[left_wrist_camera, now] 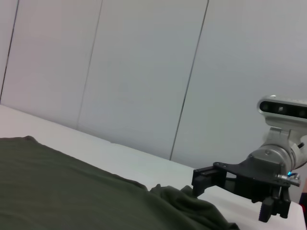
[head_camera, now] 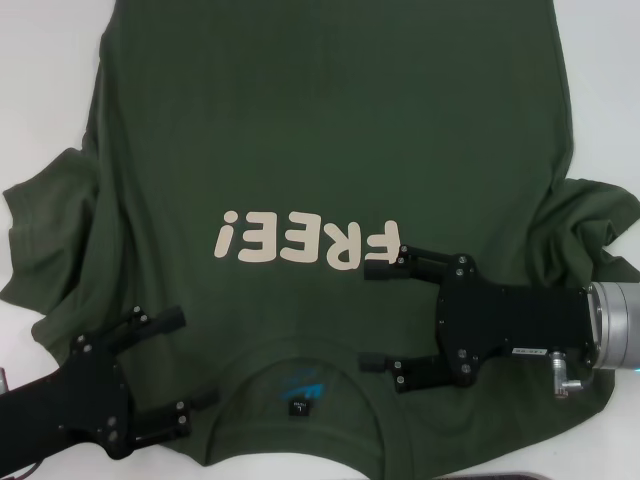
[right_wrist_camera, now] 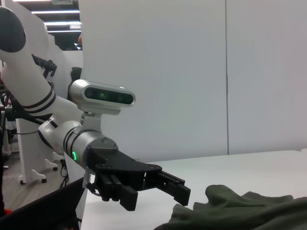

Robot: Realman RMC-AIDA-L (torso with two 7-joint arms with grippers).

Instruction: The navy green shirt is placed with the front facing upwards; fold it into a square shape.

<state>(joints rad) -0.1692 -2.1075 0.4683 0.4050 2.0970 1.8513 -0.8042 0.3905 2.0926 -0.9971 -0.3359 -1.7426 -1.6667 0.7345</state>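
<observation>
The dark green shirt (head_camera: 330,140) lies spread face up across the white counter (head_camera: 40,60), its collar toward the counter's near edge and the cream "FREE!" lettering (head_camera: 305,240) on the chest. My left gripper (head_camera: 185,365) hovers over the shoulder beside the collar, fingers wide open, holding nothing. My right gripper (head_camera: 372,315) hangs over the chest just past the collar, fingers likewise spread and empty.
</observation>
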